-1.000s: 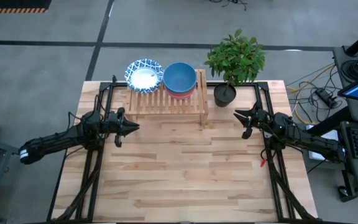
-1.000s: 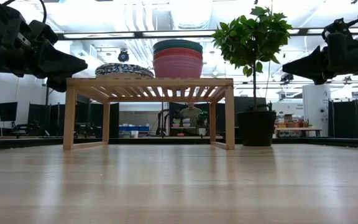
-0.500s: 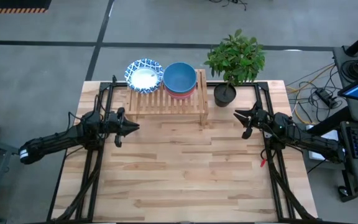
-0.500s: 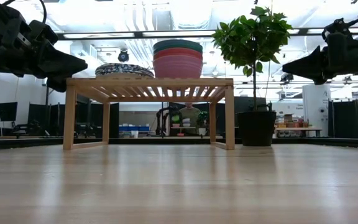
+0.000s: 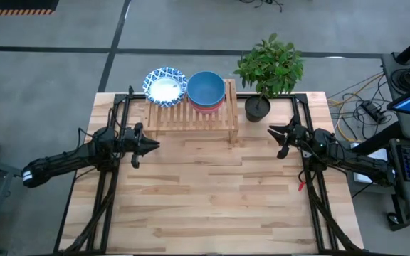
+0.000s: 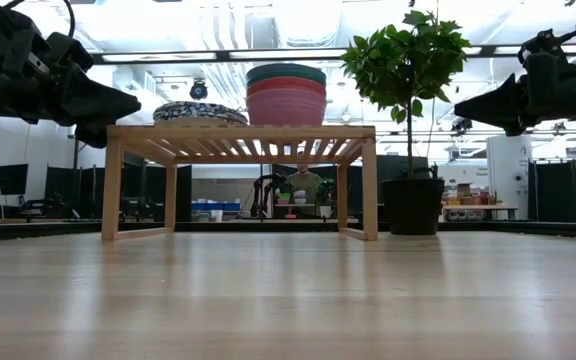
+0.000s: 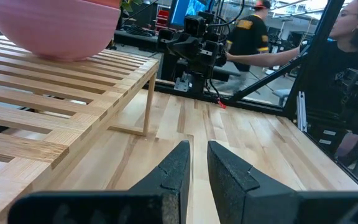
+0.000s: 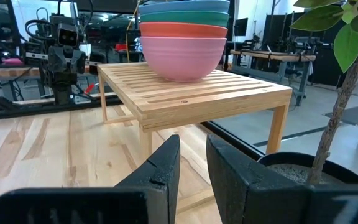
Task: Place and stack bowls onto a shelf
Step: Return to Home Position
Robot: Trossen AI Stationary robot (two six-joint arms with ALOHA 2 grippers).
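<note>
The light-wood shelf (image 5: pixel 191 117) stands on its legs at the table's far edge. On its slatted top sit two stacks: blue-and-white patterned plates (image 5: pixel 165 85) at the left, and plain bowls (image 5: pixel 206 88) at the right with blue on top and pink (image 8: pixel 180 56) at the bottom. My left gripper (image 5: pixel 155 144) hovers level, near the shelf's left front corner. My right gripper (image 5: pixel 270 130) hovers level, to the right of the shelf. Each has its fingers a little apart, with nothing between them (image 7: pixel 197 149) (image 8: pixel 191 143).
A black pot with a leafy plant (image 5: pixel 258 108) stands at the far right, beside the shelf and close to my right gripper. The wooden tabletop (image 5: pixel 212 192) stretches bare toward the near edge. People (image 7: pixel 253 37) are in the room beyond the table.
</note>
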